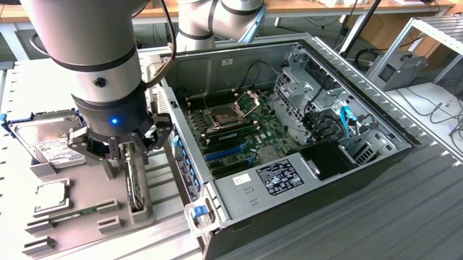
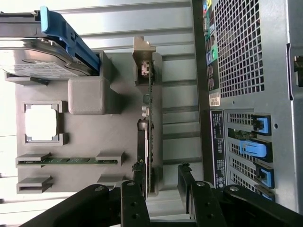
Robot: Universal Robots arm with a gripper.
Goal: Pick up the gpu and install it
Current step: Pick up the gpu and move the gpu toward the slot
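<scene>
1. Grey tray (image 1: 83, 184) lies at the exterior view's left of an open computer case (image 1: 217, 59).
2. Graphics card (image 2: 147, 118) stands on edge in it.
3. Gripper (image 2: 160, 172) straddles the card, part open, holding nothing.

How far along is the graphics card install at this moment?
Done: nothing yet; the graphics card stands in its grey holder. In hand: the open hand sits over it, a finger each side, not gripping. Left: lifting it and seating it in the blue slots.

Ribbed metal table (image 1: 405, 216) — grey parts holder (image 1: 94, 189), open computer case (image 1: 361, 179)
</scene>
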